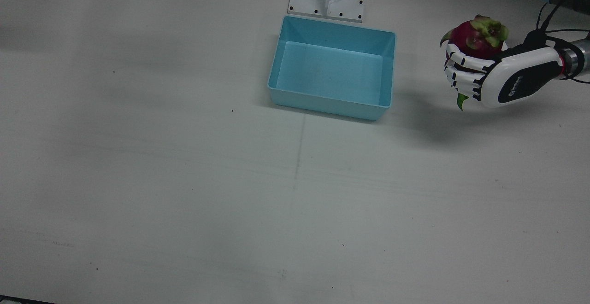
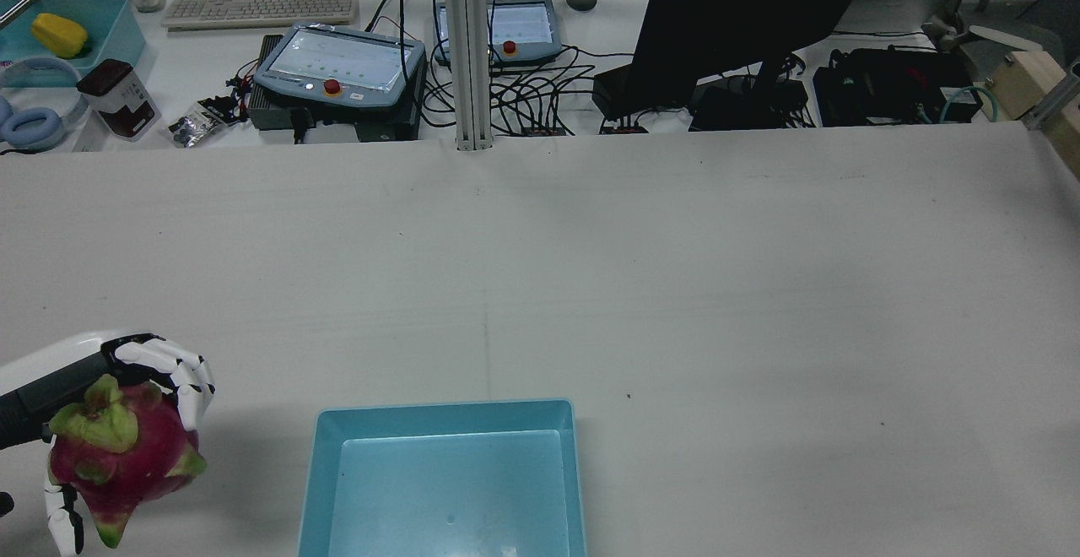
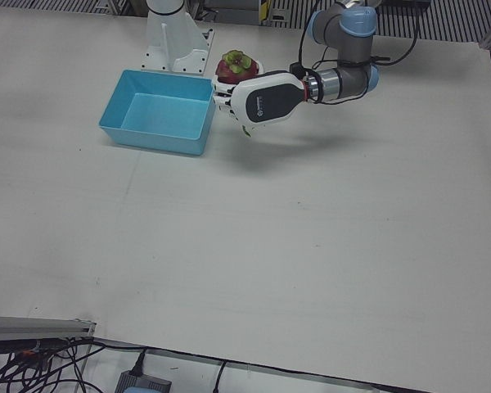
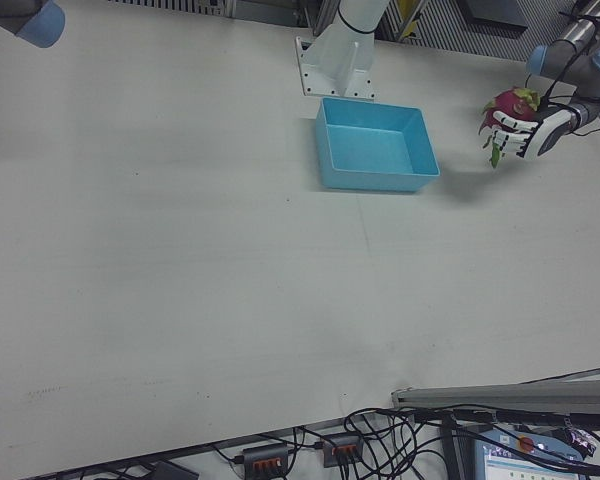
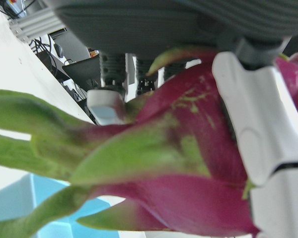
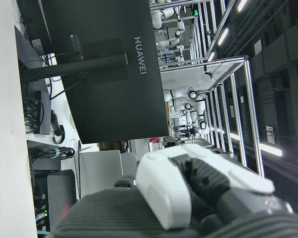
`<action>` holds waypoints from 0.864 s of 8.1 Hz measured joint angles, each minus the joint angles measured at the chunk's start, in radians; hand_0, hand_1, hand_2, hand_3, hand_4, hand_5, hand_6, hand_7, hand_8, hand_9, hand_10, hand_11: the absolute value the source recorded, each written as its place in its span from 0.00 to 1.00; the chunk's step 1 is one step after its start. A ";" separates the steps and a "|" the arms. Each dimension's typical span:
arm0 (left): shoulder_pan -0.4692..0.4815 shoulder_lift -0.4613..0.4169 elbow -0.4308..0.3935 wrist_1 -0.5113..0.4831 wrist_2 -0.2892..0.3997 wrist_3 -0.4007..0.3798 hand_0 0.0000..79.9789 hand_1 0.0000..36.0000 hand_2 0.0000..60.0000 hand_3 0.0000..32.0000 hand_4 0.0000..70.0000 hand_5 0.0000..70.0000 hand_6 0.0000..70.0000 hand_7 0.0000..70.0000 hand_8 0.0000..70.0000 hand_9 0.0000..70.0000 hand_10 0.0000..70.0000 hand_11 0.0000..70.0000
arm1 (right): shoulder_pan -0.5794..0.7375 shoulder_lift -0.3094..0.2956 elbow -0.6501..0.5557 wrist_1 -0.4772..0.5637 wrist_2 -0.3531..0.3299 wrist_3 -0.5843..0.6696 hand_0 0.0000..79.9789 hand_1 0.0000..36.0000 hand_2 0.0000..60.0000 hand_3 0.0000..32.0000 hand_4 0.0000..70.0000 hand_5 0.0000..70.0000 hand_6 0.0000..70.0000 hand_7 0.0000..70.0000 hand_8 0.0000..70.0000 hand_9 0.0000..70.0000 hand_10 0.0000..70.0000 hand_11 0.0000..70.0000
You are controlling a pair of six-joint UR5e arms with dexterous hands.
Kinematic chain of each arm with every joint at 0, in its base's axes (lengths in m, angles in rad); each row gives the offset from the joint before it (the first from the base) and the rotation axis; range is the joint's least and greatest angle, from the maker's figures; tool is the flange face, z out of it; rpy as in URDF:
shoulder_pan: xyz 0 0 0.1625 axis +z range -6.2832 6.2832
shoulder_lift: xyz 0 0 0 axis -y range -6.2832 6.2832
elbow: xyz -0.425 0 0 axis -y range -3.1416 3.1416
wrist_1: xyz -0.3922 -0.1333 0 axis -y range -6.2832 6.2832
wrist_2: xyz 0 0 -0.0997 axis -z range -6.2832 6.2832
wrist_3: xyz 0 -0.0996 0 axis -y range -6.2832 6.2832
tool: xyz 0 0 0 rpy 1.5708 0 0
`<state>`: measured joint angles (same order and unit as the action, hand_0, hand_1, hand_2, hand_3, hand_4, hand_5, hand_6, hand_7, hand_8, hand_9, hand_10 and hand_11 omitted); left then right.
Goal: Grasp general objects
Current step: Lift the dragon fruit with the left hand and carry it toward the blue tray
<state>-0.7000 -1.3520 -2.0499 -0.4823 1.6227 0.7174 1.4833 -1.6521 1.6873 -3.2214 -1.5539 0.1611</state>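
Your left hand (image 1: 498, 76) grips the magenta, green-scaled dragon fruit (image 1: 477, 37) aloft; carry it level across to the empty light-blue plastic bin (image 1: 333, 68) before opening.

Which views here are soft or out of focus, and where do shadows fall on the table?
Left hand view: the dragon fruit fills the frame, its green scales blurred from closeness. Front view: sharp, with a soft shadow on the table under the left hand and beside the blue bin. Rear view: evenly lit and sharp. Right hand view: the background monitor is crisp, the near hand softer.
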 measured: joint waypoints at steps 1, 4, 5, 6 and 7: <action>0.044 -0.001 -0.045 0.032 -0.002 0.000 0.70 0.43 0.65 0.00 0.83 1.00 1.00 1.00 0.96 1.00 1.00 1.00 | 0.000 0.000 0.000 0.000 0.000 0.000 0.00 0.00 0.00 0.00 0.00 0.00 0.00 0.00 0.00 0.00 0.00 0.00; 0.168 -0.110 -0.089 0.165 -0.003 0.007 0.71 0.44 0.65 0.00 0.81 1.00 1.00 1.00 0.97 1.00 1.00 1.00 | 0.000 0.000 0.000 0.000 0.000 0.000 0.00 0.00 0.00 0.00 0.00 0.00 0.00 0.00 0.00 0.00 0.00 0.00; 0.187 -0.156 -0.102 0.217 -0.003 0.009 0.71 0.45 0.65 0.00 0.81 1.00 1.00 1.00 0.97 1.00 1.00 1.00 | 0.000 0.000 0.000 0.000 0.000 0.000 0.00 0.00 0.00 0.00 0.00 0.00 0.00 0.00 0.00 0.00 0.00 0.00; 0.197 -0.202 -0.123 0.279 -0.002 0.011 0.71 0.45 0.64 0.00 0.81 1.00 1.00 1.00 0.97 1.00 1.00 1.00 | 0.000 0.000 0.000 0.000 0.000 0.000 0.00 0.00 0.00 0.00 0.00 0.00 0.00 0.00 0.00 0.00 0.00 0.00; 0.204 -0.256 -0.134 0.347 -0.002 0.015 0.71 0.45 0.64 0.00 0.80 1.00 1.00 1.00 0.96 1.00 1.00 1.00 | 0.000 0.000 0.000 0.000 0.000 0.000 0.00 0.00 0.00 0.00 0.00 0.00 0.00 0.00 0.00 0.00 0.00 0.00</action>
<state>-0.4958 -1.6077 -2.1844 -0.1357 1.6208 0.7326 1.4833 -1.6521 1.6874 -3.2214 -1.5539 0.1610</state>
